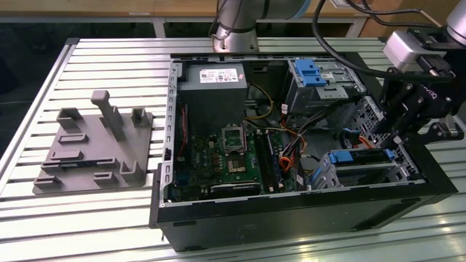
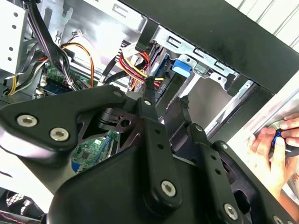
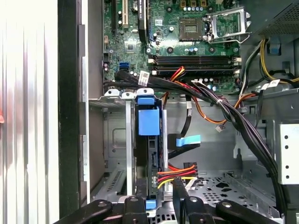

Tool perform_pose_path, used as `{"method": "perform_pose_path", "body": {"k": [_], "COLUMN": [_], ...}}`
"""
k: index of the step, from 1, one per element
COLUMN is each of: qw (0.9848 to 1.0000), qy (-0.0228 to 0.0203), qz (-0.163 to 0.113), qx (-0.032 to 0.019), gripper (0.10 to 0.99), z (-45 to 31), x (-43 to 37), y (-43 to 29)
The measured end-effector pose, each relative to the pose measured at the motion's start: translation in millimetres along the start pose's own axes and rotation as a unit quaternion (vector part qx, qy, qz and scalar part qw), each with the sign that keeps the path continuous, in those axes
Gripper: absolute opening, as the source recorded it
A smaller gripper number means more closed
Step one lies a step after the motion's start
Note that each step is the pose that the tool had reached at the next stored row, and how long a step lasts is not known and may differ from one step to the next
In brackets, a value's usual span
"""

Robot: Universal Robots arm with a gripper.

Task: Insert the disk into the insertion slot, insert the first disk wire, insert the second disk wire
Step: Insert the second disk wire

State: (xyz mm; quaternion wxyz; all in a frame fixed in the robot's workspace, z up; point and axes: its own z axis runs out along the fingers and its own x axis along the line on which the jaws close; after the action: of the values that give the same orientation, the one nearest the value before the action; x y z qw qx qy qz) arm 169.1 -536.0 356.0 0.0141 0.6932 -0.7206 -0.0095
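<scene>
The computer case [image 1: 291, 215] is a tight place for my gripper [image 3: 160, 189]. I judge the main risk is snagging: the thick black cable bundle [image 3: 233, 121] crosses just off to one side of my fingers, and a careless sideways move could drag it or pull a plug loose. A person's hand [image 2: 275, 151] rests outside the case wall beside my wrist, so a wide swing that way could strike it. The insertion slot [image 1: 371, 172] lies directly ahead of my fingertips, and clipping its sheet-metal edge would jar the disk [image 3: 148, 121], which sits on edge inside it, blue carrier showing. My fingers stand apart, gripping nothing, one on each side of the disk's near end. The red and yellow wires [image 3: 176, 173] run between my fingertips to the disk; I cannot tell whether they are seated. The black cable [image 3: 188, 139] with a light-blue tab hangs just beyond.
</scene>
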Motion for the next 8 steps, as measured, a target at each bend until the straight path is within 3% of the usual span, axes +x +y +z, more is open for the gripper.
{"method": "perform_pose_path", "body": {"k": [4, 8], "qw": [0.9999, 0.9997], "qy": [0.0137, 0.0229], "qz": [0.000, 0.001], "qx": [0.0043, 0.0098], "gripper": [0.361, 0.361], "z": [0.1, 0.2], "x": [-5.2, -14.0], "y": [4.4, 8.6]}}
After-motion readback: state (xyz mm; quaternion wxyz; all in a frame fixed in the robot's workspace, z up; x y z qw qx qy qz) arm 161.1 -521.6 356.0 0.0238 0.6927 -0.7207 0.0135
